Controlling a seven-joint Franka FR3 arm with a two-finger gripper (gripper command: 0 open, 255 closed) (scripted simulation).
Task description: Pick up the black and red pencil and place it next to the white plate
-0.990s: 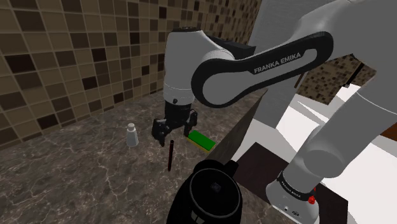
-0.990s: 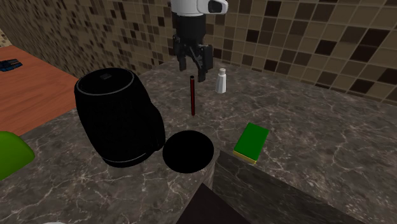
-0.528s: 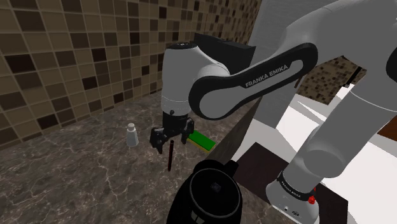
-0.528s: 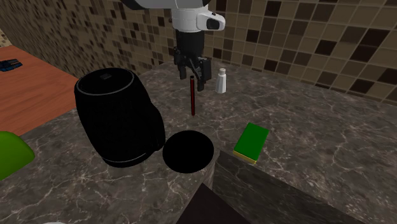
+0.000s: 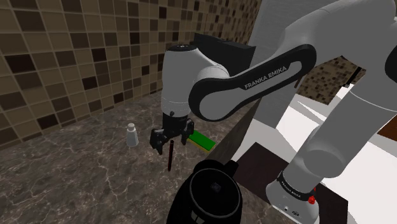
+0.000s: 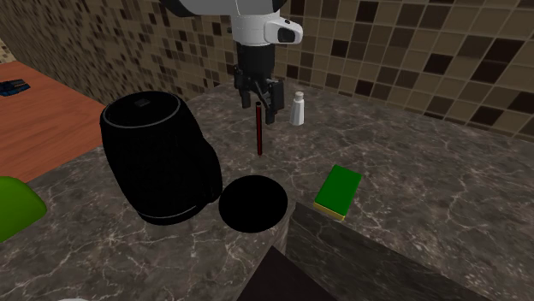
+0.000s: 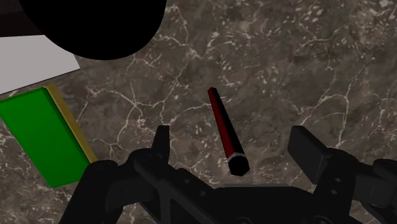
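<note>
The black and red pencil (image 5: pixel 170 156) (image 6: pixel 259 130) (image 7: pixel 224 127) stands upright on the dark marbled counter. My gripper (image 5: pixel 167 139) (image 6: pixel 262 107) (image 7: pixel 234 141) hangs low over the pencil's upper end. It is open, with one finger on each side of the pencil, and neither touches it. The plate is drawn as a flat black disc (image 6: pixel 252 203) (image 7: pixel 95 25) on the counter just past the pencil. In the shoulder view a big black appliance (image 5: pixel 213 194) covers that spot.
A green sponge (image 6: pixel 341 190) (image 5: pixel 200 140) (image 7: pixel 41 137) lies beside the disc. A small white shaker (image 6: pixel 297 109) (image 5: pixel 132 135) stands near the tiled wall, close to the gripper. The black appliance (image 6: pixel 158 154) stands on the disc's other side. A raised ledge (image 6: pixel 368 256) borders the counter.
Over the last second the gripper has come down from above the counter to straddle the pencil's end. Since half a second ago it has hardly moved. The pencil stands as before.
</note>
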